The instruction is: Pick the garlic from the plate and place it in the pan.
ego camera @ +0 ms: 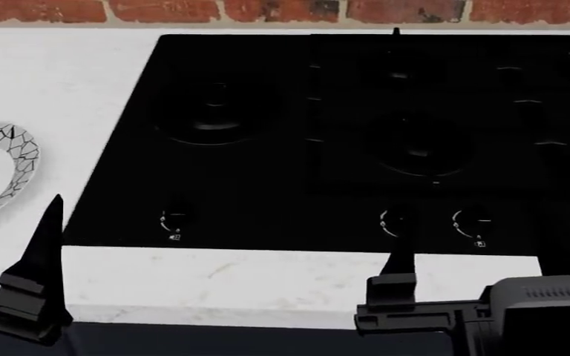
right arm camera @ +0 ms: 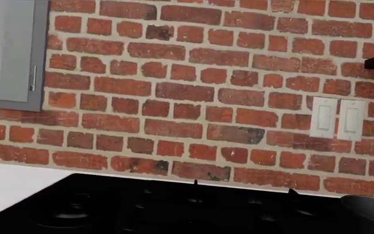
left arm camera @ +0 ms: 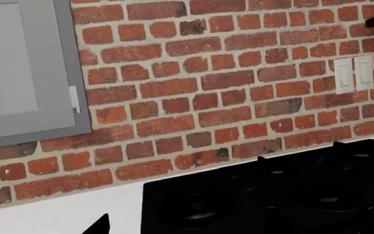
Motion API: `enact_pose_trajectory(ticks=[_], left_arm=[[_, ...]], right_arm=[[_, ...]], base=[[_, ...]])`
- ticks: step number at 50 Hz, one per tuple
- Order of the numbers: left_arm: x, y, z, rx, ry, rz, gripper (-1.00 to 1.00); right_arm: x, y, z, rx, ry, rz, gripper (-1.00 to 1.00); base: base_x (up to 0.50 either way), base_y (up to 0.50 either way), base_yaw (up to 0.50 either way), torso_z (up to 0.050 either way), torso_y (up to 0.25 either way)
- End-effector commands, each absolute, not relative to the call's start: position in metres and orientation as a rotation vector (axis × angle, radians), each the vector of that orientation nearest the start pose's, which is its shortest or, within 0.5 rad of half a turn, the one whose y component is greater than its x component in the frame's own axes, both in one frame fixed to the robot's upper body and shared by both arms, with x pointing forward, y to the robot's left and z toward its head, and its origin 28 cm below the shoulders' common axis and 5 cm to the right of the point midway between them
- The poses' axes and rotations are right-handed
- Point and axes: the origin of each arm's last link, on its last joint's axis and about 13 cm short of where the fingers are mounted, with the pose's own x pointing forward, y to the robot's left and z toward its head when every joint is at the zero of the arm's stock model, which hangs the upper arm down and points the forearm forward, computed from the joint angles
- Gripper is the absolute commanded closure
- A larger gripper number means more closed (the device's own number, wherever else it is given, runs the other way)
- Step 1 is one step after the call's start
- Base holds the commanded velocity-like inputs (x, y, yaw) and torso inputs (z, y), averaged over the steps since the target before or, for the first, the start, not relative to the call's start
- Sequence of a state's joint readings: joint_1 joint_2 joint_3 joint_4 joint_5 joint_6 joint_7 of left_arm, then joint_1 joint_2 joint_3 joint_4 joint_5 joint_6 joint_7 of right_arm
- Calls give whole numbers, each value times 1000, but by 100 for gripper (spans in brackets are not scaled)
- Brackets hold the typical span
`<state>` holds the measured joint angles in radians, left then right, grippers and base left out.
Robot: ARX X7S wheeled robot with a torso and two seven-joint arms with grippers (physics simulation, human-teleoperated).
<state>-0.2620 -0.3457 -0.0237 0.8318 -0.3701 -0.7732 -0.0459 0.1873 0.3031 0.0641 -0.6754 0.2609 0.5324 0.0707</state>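
No writing is showing anywhere; the stove knobs (ego camera: 396, 221) are carrying only tiny unreadable marks. The plate (ego camera: 15, 159) is lying on the white counter (ego camera: 77, 89) beside the black cooktop (ego camera: 364, 133), mostly cut off, garlic unseen. The pan (right arm camera: 372, 207) is barely peeking in. The left gripper (ego camera: 42, 259) and right gripper (ego camera: 399, 278) are each showing one finger, width impossible to judge

Both arms sit low at the near edge of the head view, holding nothing. The left end effector (ego camera: 42, 245) shows one dark finger pointing up and forward. The right end effector (ego camera: 400, 271) shows one upright finger on a blocky grey wrist. How far either is spread cannot be told.
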Motion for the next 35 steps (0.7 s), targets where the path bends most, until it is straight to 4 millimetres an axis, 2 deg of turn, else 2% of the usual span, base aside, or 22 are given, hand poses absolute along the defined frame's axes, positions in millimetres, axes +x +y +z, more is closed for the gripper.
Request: enact_pose_trajectory(ticks=[1,35], left_arm=[[204,239,185,114,-277,-194,-100],[201,236,183,106,-269,-193,-100]], right_arm=[[216,-141,162,-93,-320,30,-100],[212,-142,162,-101,-313,43,-100]], base=[[0,500,0,0,0],[0,500,0,0,0]])
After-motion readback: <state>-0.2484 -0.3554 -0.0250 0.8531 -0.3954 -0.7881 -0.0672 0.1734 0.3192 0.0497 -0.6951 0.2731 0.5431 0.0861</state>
